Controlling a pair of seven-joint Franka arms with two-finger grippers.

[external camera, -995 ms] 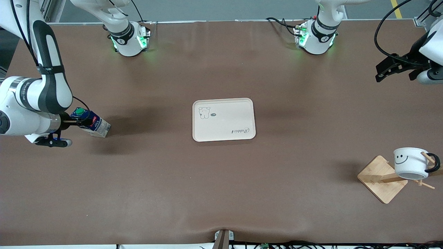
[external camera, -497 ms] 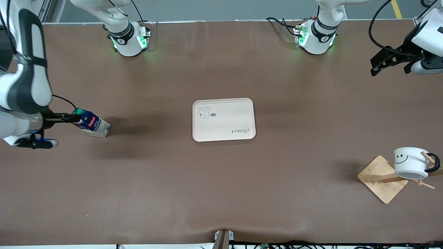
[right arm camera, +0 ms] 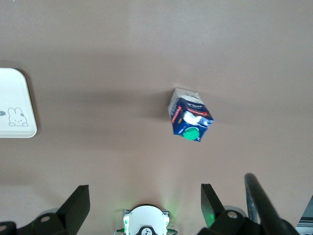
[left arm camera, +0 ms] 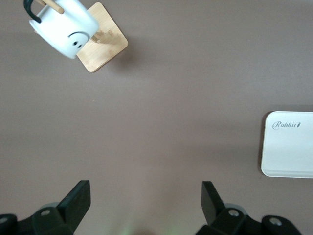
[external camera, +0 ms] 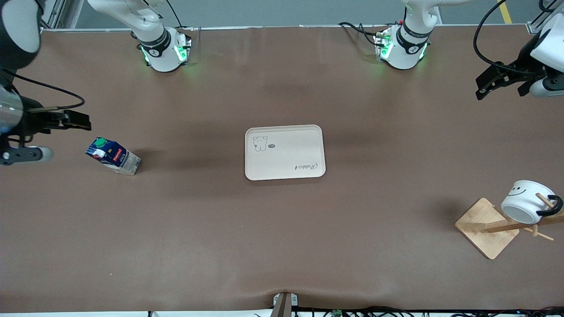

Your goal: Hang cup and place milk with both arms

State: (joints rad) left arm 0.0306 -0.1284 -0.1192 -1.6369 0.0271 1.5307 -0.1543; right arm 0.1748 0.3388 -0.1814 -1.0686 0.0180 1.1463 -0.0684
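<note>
The milk [external camera: 113,155] stands on the bare table toward the right arm's end, green cap up; it also shows in the right wrist view [right arm camera: 190,116]. My right gripper [external camera: 84,121] is open and empty, up in the air over the table beside the milk. The cup [external camera: 525,204] hangs tilted by its black handle on a peg of the wooden rack [external camera: 484,227]; the left wrist view shows it too [left arm camera: 63,27]. My left gripper [external camera: 484,89] is open and empty, raised over the left arm's end of the table.
A cream tray [external camera: 284,152] with a rabbit print lies at the table's middle, apart from the milk; its edge shows in both wrist views [left arm camera: 288,149] [right arm camera: 14,105]. The arm bases [external camera: 164,50] [external camera: 402,48] stand along the table's back edge.
My right gripper drew up and away from the milk. The cup swung to a more tilted hang on the peg. The left gripper barely shifted.
</note>
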